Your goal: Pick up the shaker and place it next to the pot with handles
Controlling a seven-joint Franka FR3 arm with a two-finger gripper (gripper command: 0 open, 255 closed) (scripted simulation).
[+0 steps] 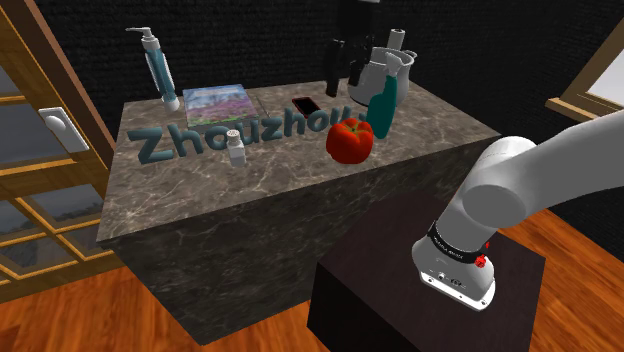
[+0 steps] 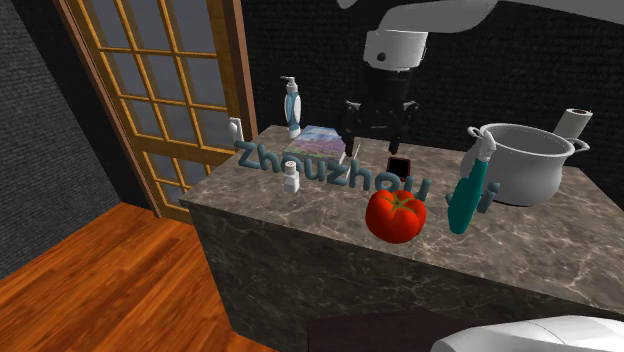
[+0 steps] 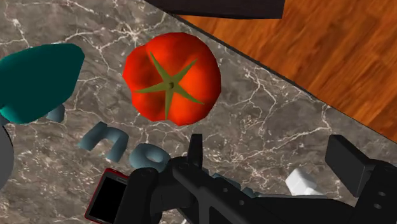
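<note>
The shaker (image 1: 236, 147) is a small white capped thing, standing upright on the marble counter (image 1: 440, 125) just in front of the raised teal lettering (image 1: 147, 143), toward the shoulder view's left. It looks light, rigid and smooth, so I'd guess it tips or slips easily. A pinch across its body below the cap, coming straight down, seems safest. The gripper (image 2: 378, 135) hangs empty over the counter's back, fingers spread, above a phone (image 2: 399, 163) and well apart from the shaker. The pot with handles (image 2: 520, 160) sits far across, beyond the tomato (image 2: 396, 214) and teal spray bottle (image 2: 466, 195).
</note>
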